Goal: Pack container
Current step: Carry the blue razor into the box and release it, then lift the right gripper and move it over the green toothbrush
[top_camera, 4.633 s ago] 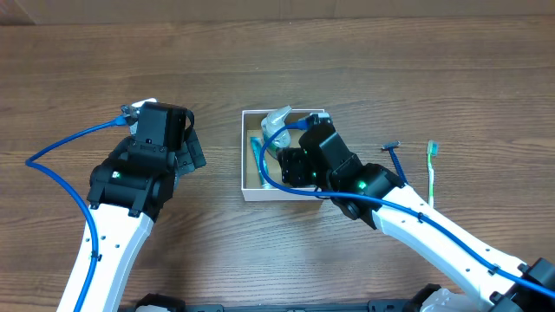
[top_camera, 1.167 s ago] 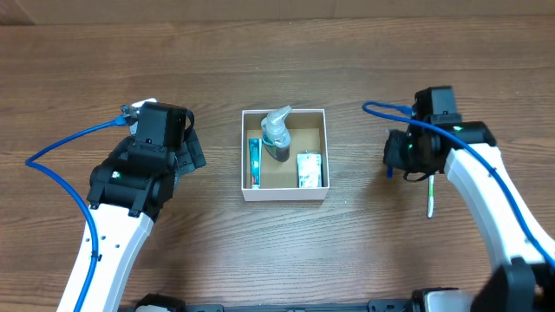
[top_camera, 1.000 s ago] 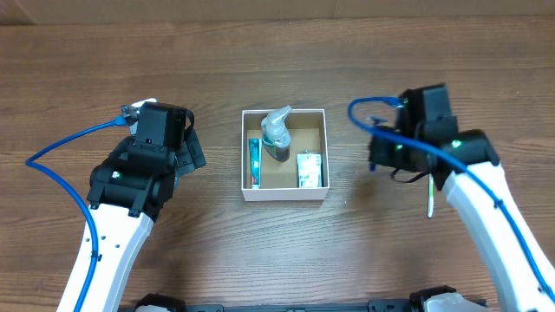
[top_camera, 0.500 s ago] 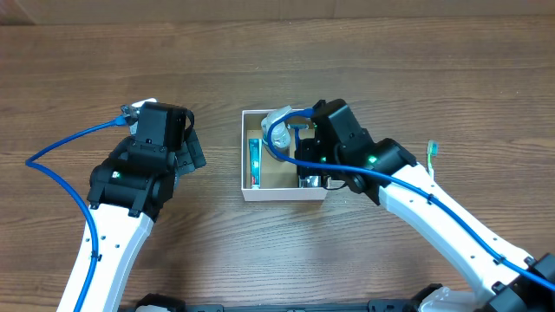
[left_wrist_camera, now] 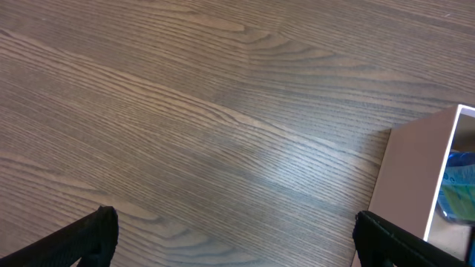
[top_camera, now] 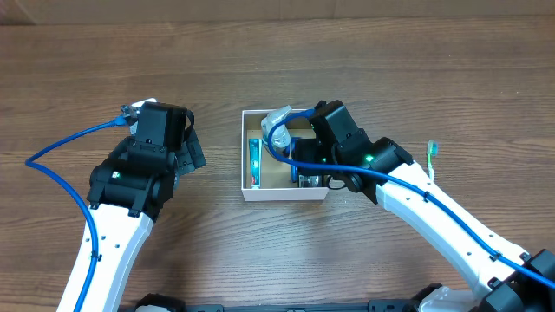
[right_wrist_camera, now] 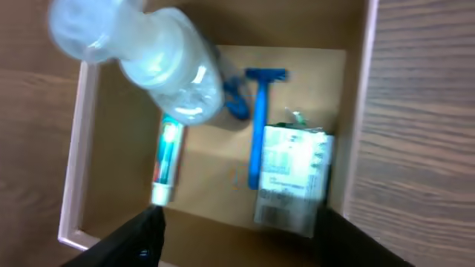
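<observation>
White-walled with a brown cardboard floor, the container (top_camera: 284, 195) sits mid-tabletop (left_wrist_camera: 185, 111). My right fingers (right_wrist_camera: 133, 241) hang spread wide above it, gripping nothing. Inside lie a blue razor (right_wrist_camera: 256, 133) just beside a green-and-white packet (right_wrist_camera: 293, 174), a toothpaste tube (right_wrist_camera: 167, 159) along the opposite wall, and a clear pump bottle (right_wrist_camera: 174, 74). A green toothbrush (top_camera: 431, 169) lies outside on the wood. My left fingers (left_wrist_camera: 89, 237) are wide too, holding nothing, near the container's outer wall.
</observation>
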Action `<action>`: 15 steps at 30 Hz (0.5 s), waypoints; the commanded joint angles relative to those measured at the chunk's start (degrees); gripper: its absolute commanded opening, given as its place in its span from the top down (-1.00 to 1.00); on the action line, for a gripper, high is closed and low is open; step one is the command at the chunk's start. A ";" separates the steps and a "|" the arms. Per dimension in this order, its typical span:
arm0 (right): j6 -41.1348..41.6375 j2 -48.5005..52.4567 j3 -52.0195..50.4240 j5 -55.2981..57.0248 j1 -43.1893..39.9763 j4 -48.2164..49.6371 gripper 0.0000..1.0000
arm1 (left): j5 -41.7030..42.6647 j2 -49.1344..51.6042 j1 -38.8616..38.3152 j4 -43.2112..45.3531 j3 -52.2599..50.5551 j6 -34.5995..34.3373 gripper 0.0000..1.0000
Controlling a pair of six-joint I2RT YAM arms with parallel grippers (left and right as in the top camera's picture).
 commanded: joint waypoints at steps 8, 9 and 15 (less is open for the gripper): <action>2.29 -9.01 1.25 22.14 -19.82 -18.64 -0.48 | -1.09 0.20 0.22 0.13 0.87 1.22 -1.00; 2.32 -8.96 1.05 22.14 -23.39 -19.45 -0.48 | -1.09 0.20 0.22 0.13 0.87 1.20 -1.00; 4.20 -8.96 -4.85 19.41 -40.46 -17.59 -0.49 | -1.09 0.20 0.22 0.13 0.87 1.22 -1.00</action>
